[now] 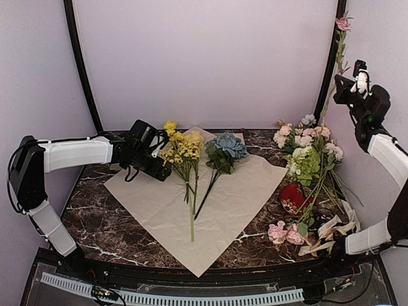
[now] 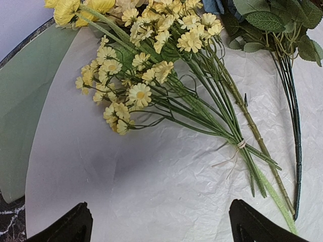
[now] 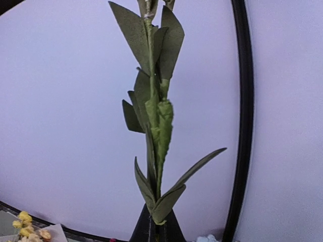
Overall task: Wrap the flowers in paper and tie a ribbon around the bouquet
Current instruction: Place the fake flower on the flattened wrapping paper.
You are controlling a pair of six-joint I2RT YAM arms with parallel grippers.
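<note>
The left gripper is hovering with jaws spread wide and holding nothing, just left of the yellow flowers. These are lying beside the blue hydrangea on the paper, which is spread beige face up. At the far right, the right gripper is pinching a leafy stem high in the air. Flowers are seemingly being laid out. The leafy stem is coming next, calling for a move over to the paper to lay it beside the other flowers.

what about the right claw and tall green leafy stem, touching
Touching: right wrist view shows the right claw shut on the middle of the tall green leafy stem.
</note>
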